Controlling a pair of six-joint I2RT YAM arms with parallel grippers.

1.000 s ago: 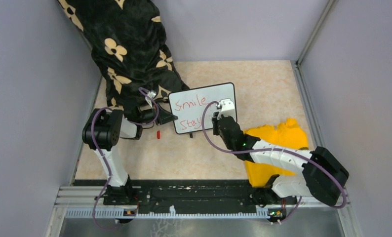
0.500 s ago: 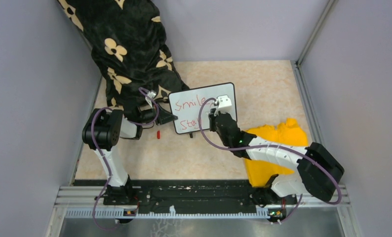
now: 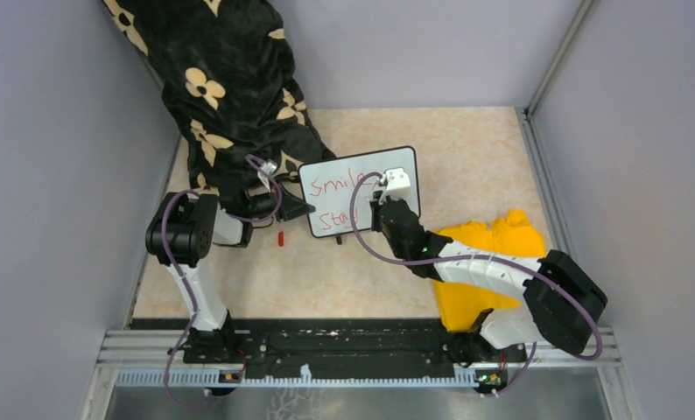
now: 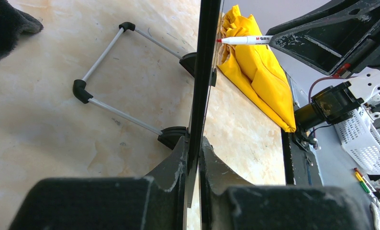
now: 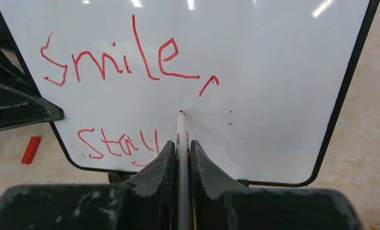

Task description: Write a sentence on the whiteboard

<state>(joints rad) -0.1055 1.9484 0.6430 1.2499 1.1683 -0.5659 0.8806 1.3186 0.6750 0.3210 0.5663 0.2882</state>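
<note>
Beige marbled table [image 3: 466,149] fills the floor of a grey-walled cell. On it stand or lie one whiteboard [image 3: 337,203], one red marker cap [image 3: 281,237], one yellow cloth [image 3: 493,241] and one black fabric with cream flowers [image 3: 230,87]. One marker [image 5: 181,136] is in use, and two arms work the scene.

Compared with a second ago, the right arm's elbow has swung slightly toward the table's left edge and its wrist sits a touch farther up the board. The board, cap and left arm are unchanged.

The whiteboard stands propped near the middle of the table. The left end effector [image 4: 194,148] is pinched narrow on the board's left edge. The right end effector [image 5: 181,146] is closed on the marker, whose tip touches the board just below the comma. The sentence [image 5: 141,50] so far reads "Smile," with "Stay" beneath it, left of the tip.
</note>
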